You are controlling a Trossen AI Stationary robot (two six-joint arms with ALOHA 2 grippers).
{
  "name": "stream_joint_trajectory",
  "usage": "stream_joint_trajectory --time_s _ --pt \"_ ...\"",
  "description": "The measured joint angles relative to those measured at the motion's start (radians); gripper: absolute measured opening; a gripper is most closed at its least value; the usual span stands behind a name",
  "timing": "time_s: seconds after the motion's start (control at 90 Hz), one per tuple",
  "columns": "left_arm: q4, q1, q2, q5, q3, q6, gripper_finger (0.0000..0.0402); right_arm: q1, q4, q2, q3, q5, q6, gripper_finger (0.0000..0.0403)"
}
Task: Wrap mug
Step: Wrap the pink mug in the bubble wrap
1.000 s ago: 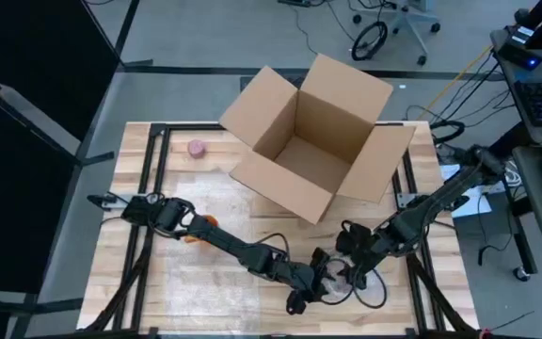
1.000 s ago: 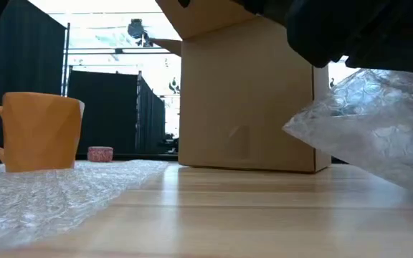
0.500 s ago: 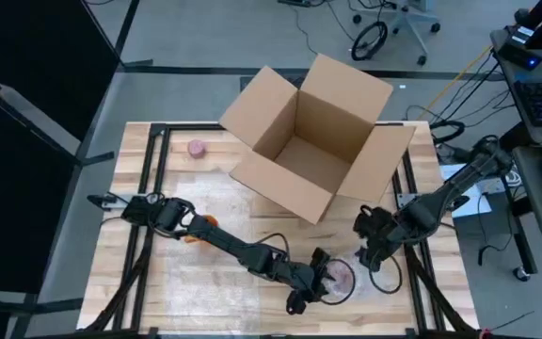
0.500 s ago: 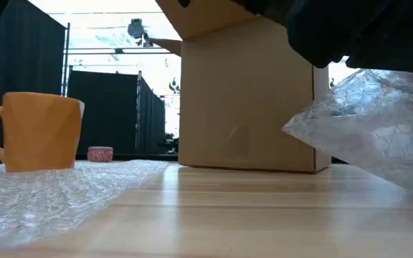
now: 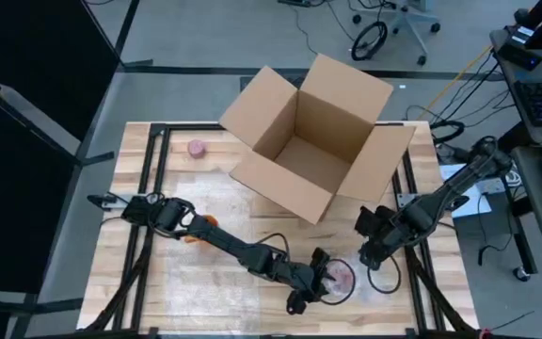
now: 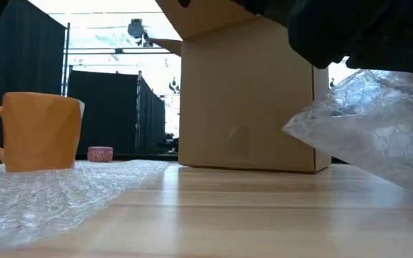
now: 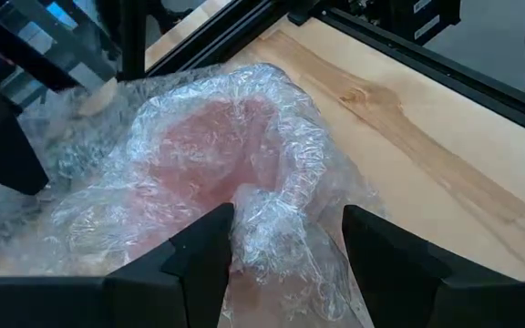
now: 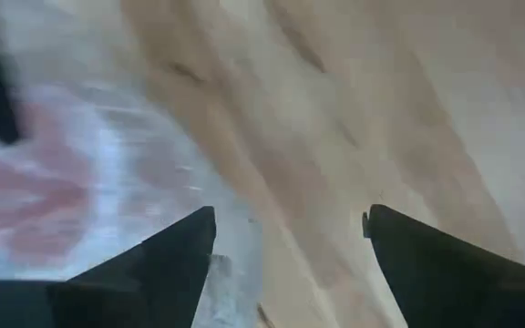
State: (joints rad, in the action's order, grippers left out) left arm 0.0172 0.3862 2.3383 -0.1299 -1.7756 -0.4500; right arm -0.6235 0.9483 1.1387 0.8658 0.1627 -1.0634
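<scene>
Bubble wrap [image 7: 244, 173], clear and crinkly, bundles a pink mug [image 7: 217, 146] near the table's [image 5: 130, 273] front edge, right of centre. Change since a sec ago: the right gripper [image 5: 369, 256] has backed off the bundle, up and to the right; it was right over it, now it sits just beside, jaws apart w/ bare wood between them in its wrist view. Barely any shift in the last half sec. Left gripper [image 5: 310, 289] hasn't budged: on the bundle, jaws spread, film bunched up between them, not clearly pinched. Reads to me as this fold being done and the right arm clearing out for a re-grip or the next tuck.

Bundle itself: loose, puffy, wrap mouth open w/ pink showing through, so not sealed yet imo. An orange mug [image 6: 38, 130] stands upright on a flat wrap sheet [image 6: 56, 193] at left, unwrapped. Open box [image 5: 313, 137] waits at the back.
</scene>
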Motion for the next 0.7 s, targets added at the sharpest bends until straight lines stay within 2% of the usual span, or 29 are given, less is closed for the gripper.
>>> stream_joint_trajectory --time_s 0.256,0.356,0.422,0.478,0.7 --pt "0.001 0.0 0.0 0.0 0.0 0.0 0.0193 0.0 -0.334 0.039 0.0 0.045 0.175 0.0274" --pt "0.0 0.0 0.0 0.0 0.0 0.0 0.0193 0.0 -0.489 0.05 0.0 0.04 0.263 0.0274" --pt "0.001 0.0 0.0 0.0 0.0 0.0 0.0193 0.001 -0.545 0.05 0.003 0.001 0.295 0.0274" --pt "0.001 0.0 0.0 0.001 0.0 0.0 0.0193 0.001 -0.494 0.045 0.025 -0.046 0.28 0.0274" --pt "0.001 0.0 0.0 0.001 0.0 0.0 0.0193 -0.063 0.021 0.029 0.194 -0.143 0.066 0.0274"
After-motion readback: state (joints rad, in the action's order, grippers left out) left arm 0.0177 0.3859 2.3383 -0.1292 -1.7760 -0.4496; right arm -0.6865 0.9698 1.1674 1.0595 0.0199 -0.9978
